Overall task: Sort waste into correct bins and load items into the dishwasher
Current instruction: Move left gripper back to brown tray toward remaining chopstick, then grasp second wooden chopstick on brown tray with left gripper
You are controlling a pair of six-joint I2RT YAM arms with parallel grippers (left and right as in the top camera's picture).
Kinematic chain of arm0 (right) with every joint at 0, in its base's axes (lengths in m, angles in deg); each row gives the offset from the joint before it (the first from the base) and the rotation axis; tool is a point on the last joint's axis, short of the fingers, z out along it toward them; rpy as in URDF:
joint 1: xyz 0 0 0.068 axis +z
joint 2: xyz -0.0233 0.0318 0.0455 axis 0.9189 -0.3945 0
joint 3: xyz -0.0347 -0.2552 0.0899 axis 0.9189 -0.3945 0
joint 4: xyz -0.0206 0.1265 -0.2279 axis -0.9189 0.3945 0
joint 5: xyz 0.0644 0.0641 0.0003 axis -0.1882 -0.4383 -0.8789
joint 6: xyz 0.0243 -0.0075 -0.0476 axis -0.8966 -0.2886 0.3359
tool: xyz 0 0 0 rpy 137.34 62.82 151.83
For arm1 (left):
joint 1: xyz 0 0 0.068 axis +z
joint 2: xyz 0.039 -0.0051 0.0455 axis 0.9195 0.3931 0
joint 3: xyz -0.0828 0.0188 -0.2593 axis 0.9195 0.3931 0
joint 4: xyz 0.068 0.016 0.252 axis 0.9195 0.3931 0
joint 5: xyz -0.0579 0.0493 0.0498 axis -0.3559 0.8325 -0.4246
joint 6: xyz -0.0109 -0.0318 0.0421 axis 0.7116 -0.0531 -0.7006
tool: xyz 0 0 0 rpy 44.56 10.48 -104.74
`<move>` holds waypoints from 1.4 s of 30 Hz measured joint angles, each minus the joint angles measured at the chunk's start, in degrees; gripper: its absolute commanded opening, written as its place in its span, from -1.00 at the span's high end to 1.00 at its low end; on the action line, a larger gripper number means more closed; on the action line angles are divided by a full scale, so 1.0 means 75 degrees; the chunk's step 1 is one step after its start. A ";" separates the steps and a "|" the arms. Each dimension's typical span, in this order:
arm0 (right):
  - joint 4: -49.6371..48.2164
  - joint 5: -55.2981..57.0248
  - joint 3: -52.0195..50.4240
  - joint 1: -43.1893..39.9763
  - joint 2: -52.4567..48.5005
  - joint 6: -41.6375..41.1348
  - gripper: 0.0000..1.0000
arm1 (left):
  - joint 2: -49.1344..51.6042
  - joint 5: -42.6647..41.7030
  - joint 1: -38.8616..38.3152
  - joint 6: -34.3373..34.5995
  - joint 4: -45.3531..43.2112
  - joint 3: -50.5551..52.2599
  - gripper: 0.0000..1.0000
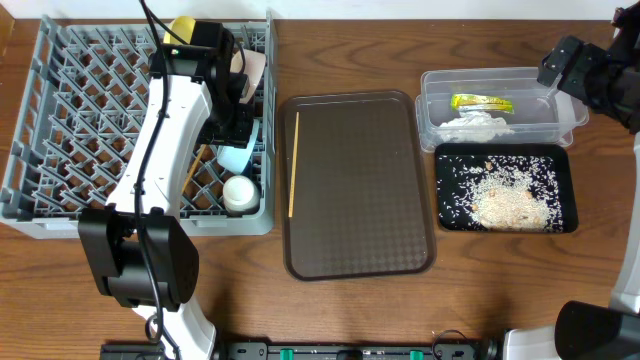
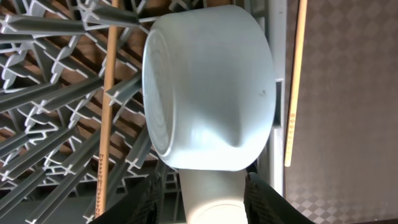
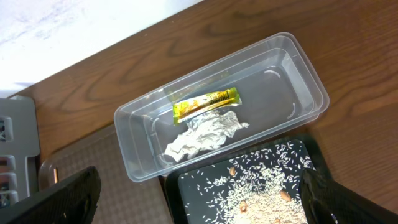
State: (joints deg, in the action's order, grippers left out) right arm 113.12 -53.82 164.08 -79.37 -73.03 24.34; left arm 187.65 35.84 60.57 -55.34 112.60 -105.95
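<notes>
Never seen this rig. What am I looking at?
Two robot arms at a table, each ending in two-finger jaws. One picture looks down from overhead; two come from wrist cameras. Left: a grey dish rack holding a light blue bowl, a white cup, a yellow plate and one chopstick. The other chopstick lies on the brown tray. Right: a clear tub with a wrapper and crumpled paper, and a black tray of rice scraps. On the left arm the jaws stand part-open over the rack; on the right arm they are wide open. Nothing seems held.
</notes>
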 measured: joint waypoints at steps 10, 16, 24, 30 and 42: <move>0.0000 0.0000 0.0000 0.0000 0.0000 0.0000 -0.99 | 0.0000 -0.0583 -0.0912 0.0216 -0.0697 0.0000 0.14; 0.0000 0.0003 0.0000 0.0000 0.0000 0.0000 -0.99 | 0.0003 -0.0393 -0.1985 0.1341 -0.1475 0.0009 0.13; 0.0000 0.0003 0.0000 0.0000 0.0000 0.0000 -0.99 | 0.0379 0.0312 -0.2512 0.2171 -0.2081 0.0254 0.12; -0.0003 0.0003 0.0000 0.0000 0.0000 0.0000 -0.99 | 0.1437 0.0536 -0.2442 0.2052 -0.2090 0.0347 0.12; 0.0000 0.0000 0.0000 0.0000 0.0000 0.0000 -0.98 | 0.1982 0.0659 -0.2279 0.1635 -0.2072 0.0455 0.12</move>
State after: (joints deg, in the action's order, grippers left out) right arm 113.12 -53.82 164.08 -79.37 -73.03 24.34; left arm 202.51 40.78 43.47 -43.08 97.06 -102.54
